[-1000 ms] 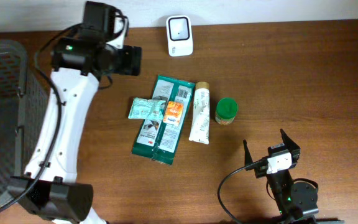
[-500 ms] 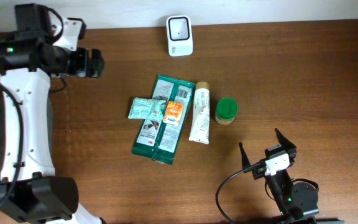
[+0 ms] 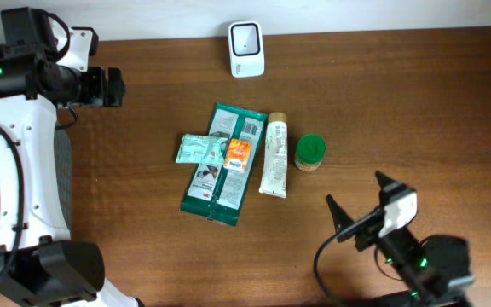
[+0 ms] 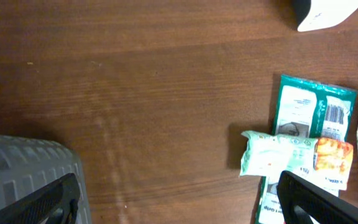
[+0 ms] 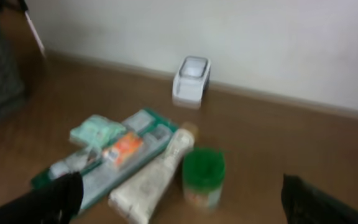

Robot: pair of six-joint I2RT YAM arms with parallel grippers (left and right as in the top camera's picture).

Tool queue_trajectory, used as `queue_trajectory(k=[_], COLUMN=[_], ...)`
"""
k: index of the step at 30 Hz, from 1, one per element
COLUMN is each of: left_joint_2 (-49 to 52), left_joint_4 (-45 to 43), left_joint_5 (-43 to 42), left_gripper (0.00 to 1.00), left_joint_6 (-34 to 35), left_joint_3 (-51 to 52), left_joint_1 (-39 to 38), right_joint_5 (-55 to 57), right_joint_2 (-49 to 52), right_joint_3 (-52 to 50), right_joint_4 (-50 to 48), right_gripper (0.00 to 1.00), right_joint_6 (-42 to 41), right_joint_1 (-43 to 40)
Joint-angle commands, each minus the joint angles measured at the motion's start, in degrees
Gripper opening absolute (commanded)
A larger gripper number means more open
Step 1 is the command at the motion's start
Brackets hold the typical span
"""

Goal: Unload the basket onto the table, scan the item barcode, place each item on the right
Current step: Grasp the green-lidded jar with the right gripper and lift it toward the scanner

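Note:
Several items lie in a cluster mid-table: a long green packet, a pale green wipes pack, a small orange packet, a white tube and a green-lidded jar. The white scanner stands at the table's back edge. My left gripper hangs open and empty at the far left, well apart from the items. In the left wrist view its fingers frame bare wood. My right gripper is open and empty at the front right, facing the jar and tube.
A dark grey basket stands at the left edge of the table, partly under my left arm. A pale wall runs behind the scanner. Bare brown wood lies to the right of the jar and in front of the items.
My left arm has swung left, away from the items and toward the basket, its jaws widening. The right gripper has risen and turned a little.

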State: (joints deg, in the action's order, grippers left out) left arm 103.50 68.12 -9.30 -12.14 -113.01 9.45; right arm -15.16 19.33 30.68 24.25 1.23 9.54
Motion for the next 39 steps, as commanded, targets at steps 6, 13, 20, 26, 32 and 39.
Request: queue_trajectory(k=[6,13,20,26,32,39], left_joint_2=[-0.2,-0.2,-0.2,-0.2,-0.2,-0.2], left_joint_4=[0.1,0.1,0.1,0.1,0.1,0.1], left_joint_5=[0.2,0.2,0.2,0.2,0.1,0.2], left_gripper=[0.99,0.99,0.99,0.99,0.99,0.99], left_joint_6=[0.9,0.9,0.9,0.9,0.9,0.9], left_joint_3=[-0.3,-0.3,-0.3,-0.3,-0.3,-0.3], left_joint_1=[0.1,0.1,0.1,0.1,0.1,0.1], right_joint_5=[-1.2,-1.9,0.8,0.7,6.7,6.4], right_joint_2=[36.1,60.5,78.0,82.0,83.6,87.6], right_joint_3=[38.6,51.0,51.0,51.0,50.9,50.9], right_joint_4=[24.2,30.9,28.2,25.9,25.8,23.9], right_gripper=[0.98,0.98,0.85,0.92,0.93,0.92], right_joint_6=[0.4,0.0,-22.8,-19.5,-10.4,-8.5], right_joint_1=[0.2,0.2,0.2,1.4,2.5,3.2])
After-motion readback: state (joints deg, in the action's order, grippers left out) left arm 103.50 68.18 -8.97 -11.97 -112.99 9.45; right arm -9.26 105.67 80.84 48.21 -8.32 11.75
